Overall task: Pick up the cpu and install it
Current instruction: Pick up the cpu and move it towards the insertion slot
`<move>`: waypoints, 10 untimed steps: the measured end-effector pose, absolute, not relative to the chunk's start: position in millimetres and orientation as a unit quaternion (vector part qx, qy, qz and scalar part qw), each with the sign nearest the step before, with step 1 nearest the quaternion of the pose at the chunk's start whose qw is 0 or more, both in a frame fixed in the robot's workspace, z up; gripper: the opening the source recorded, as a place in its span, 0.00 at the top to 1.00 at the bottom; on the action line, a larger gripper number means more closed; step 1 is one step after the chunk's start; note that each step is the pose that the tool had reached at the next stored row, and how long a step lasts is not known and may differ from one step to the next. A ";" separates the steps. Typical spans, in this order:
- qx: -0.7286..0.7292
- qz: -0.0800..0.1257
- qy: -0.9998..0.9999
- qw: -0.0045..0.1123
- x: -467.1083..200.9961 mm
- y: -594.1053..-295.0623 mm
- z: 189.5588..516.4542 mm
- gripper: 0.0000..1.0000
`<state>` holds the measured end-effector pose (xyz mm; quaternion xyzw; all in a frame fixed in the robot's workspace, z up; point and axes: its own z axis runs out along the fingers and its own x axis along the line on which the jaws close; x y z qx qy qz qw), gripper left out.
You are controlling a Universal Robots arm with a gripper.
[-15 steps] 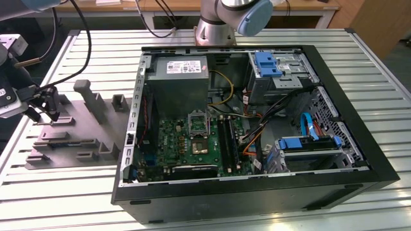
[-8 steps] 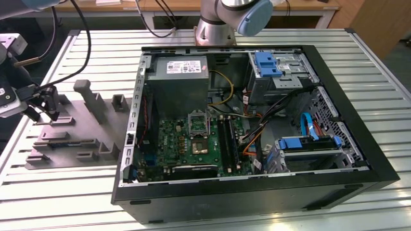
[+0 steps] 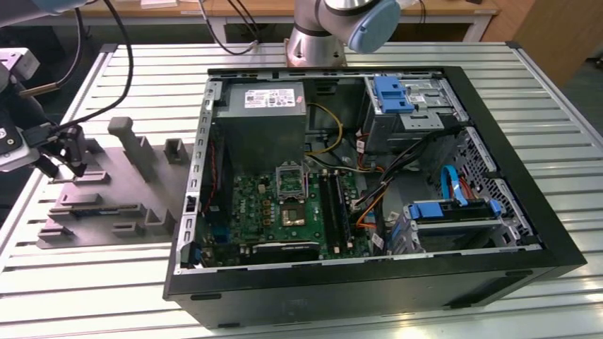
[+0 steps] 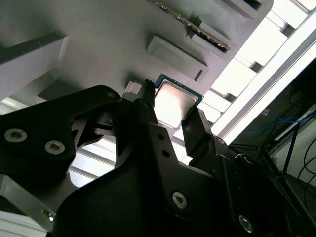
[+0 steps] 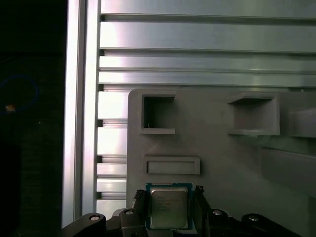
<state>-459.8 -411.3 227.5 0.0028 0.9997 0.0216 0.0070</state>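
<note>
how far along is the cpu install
Nothing installed yet. The hand holds the small silvery square cpu over the grey plastic fixture outside the open black computer case. Carrying it over and seating it in the case remain.

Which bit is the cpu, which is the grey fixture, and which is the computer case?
cpu (image 5: 169,208): first wrist view, middle of its silvery top.
grey fixture (image 3: 109,178): exterior view, bare flat of its base.
computer case (image 3: 377,289): exterior view, its black outer wall.

An open computer case (image 3: 377,286) sits beside a grey fixture plate (image 3: 104,212) on a slatted table (image 3: 85,282).
</note>
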 end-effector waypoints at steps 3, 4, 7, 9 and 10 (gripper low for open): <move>0.003 0.022 1.000 0.007 -459.8 -411.3 229.8 0.53; 0.003 0.022 1.000 0.007 -459.8 -411.3 230.0 0.53; 0.003 0.022 1.000 0.007 -459.8 -411.3 231.6 0.53; 0.003 0.022 1.000 0.007 -459.8 -411.3 232.8 0.53; 0.003 0.022 1.000 0.007 -459.8 -411.3 233.0 0.53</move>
